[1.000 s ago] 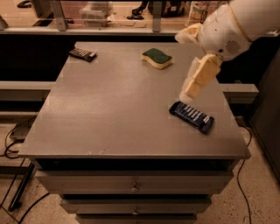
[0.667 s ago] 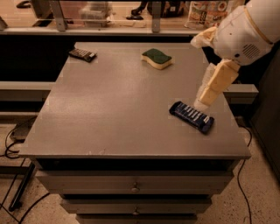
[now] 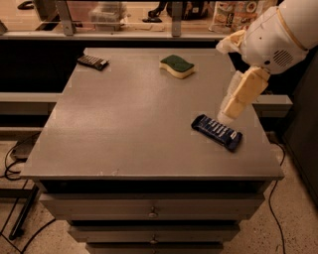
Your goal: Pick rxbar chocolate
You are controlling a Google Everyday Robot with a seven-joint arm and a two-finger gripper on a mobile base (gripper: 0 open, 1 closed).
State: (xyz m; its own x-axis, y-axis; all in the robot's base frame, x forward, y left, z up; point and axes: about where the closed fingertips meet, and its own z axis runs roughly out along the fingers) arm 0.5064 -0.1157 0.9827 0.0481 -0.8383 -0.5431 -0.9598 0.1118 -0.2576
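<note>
At the far-left corner of the grey surface (image 3: 124,129) lies the dark-brown-wrapped rxbar chocolate (image 3: 93,62), long axis crosswise, well apart from my cream gripper (image 3: 225,114) near the right edge, which is open and empty.

2 bars (image 3: 93,62) (image 3: 217,132), 1 sponge (image 3: 177,66), 1 claw (image 3: 224,114) aloft

This looks like a lab or an office test area, not a home. A plain grey metal bench (image 3: 124,129) with shallow drawers (image 3: 149,213) stands on a speckled hard floor (image 3: 293,228), and loose cables (image 3: 12,163) trail beside it on the left. A long counter (image 3: 149,35) runs behind it, with a printed bag (image 3: 233,12) on it. A white robot arm (image 3: 278,30) reaches in, and its gripper (image 3: 226,115) hangs low over the bench's right side.
</note>
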